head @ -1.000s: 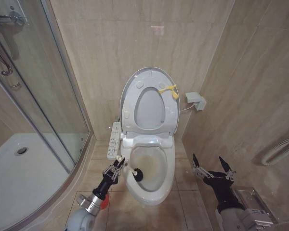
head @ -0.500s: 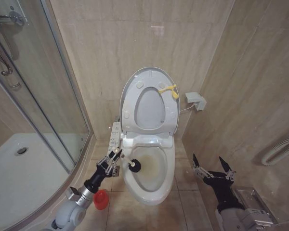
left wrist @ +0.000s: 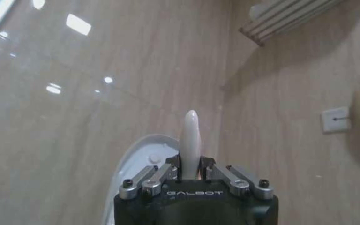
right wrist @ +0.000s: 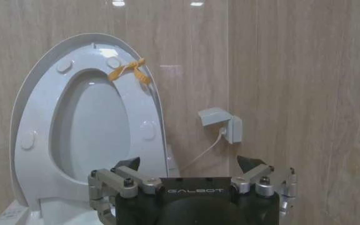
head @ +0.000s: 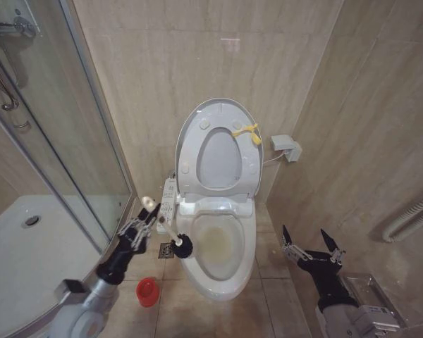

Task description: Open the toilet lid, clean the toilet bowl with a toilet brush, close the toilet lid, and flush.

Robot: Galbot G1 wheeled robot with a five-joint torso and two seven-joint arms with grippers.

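— Left pincer?
— Pinching the toilet brush by its handle, holding the dark head just at the left rim of the toilet bowl, above the floor near the red holder cup.
— Right pincer?
— Hanging spread wide, right of the bowl.
— Toilet lid?
— Standing upright against the wall.
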